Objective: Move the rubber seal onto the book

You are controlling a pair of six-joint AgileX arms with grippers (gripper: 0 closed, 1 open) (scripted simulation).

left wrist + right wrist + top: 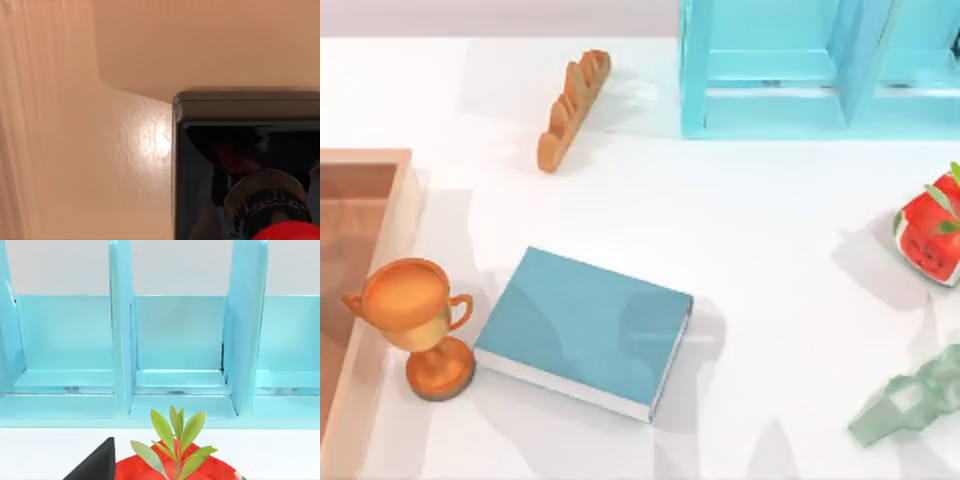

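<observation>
Rubber seal looms close; book beside trophy.

I am working at a rendered tabletop, a simulated stage and not a real room. My white table is flat and featureless, with soft shadows, and no walls or furniture beyond it tell of a home or workshop. The things set out are an unrelated mix: a teal-blue book, an orange trophy, a loaf of bread, a light-blue shelf frame at the far edge, a red cube-shaped fruit with green leaves, a pale green looped strip and a wooden tray at the left. Their surfaces look smooth and computer-drawn.
</observation>
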